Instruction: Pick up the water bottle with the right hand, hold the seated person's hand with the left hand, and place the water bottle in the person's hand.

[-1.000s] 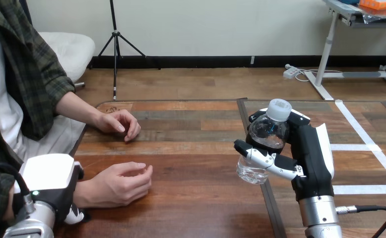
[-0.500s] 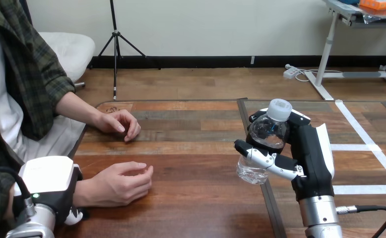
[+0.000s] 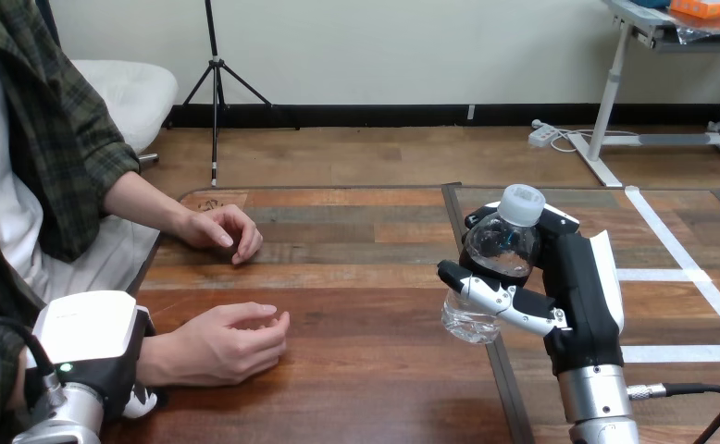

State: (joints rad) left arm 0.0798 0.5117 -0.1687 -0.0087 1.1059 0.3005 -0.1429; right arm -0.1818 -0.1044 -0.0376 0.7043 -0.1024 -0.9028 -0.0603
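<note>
Above the brown wooden table (image 3: 366, 277), right hand (image 3: 578, 287) clasps clear white-capped water bottle (image 3: 500, 250); left hand (image 3: 93, 338) at person's wrist (image 3: 153, 359), grasp unclear; handover likely next.

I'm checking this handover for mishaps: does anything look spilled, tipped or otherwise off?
Nothing stands out. The water bottle is capped and roughly upright in the right hand, whose fingers wrap it, and the table shows no spill. The left hand sits at the wrist of the person's nearer hand, which rests on the table.
</note>
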